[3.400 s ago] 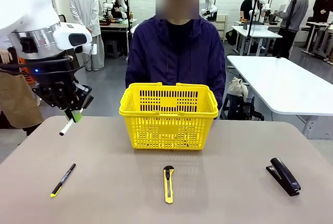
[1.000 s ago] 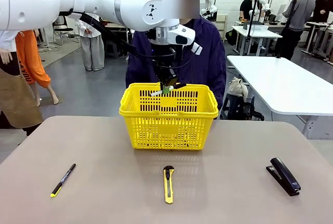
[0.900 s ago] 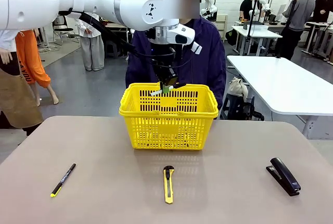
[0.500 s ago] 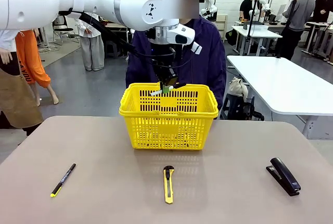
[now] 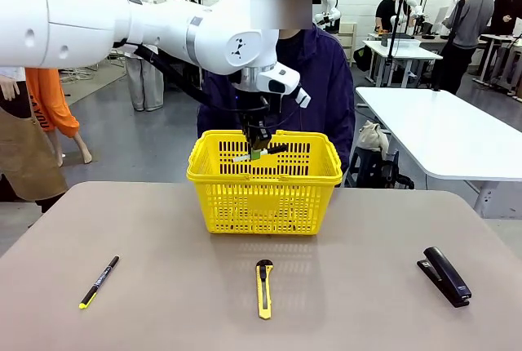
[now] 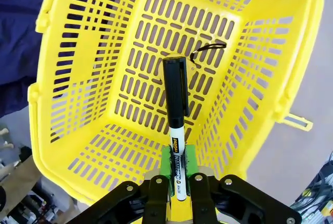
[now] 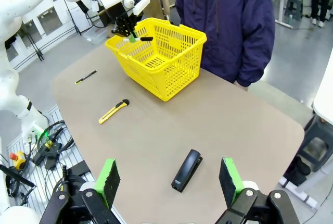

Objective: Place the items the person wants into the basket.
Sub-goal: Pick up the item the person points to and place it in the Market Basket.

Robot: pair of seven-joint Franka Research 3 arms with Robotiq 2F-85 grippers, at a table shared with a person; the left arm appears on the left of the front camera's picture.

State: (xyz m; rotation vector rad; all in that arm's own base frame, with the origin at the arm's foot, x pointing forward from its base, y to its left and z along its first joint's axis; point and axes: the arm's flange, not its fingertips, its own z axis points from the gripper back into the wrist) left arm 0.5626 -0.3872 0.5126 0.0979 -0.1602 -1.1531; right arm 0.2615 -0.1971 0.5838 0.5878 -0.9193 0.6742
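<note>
Left tool [image 6: 177, 171] grips the white marker [image 6: 175, 104] by its white end, long axis level with cap pointing right, directly over the basket [image 5: 261, 204] floor; right tool [image 7: 169, 179] wide and empty; utility knife [image 5: 263, 288] on table near the basket.

One basket [image 5: 265, 196] is counted at the frame's centre, one marker [image 5: 253, 155] just over it, one knife [image 5: 263, 287] at lower centre, one pen [image 5: 99, 282] at lower left, and one stapler [image 5: 444, 276] at lower right.
</note>
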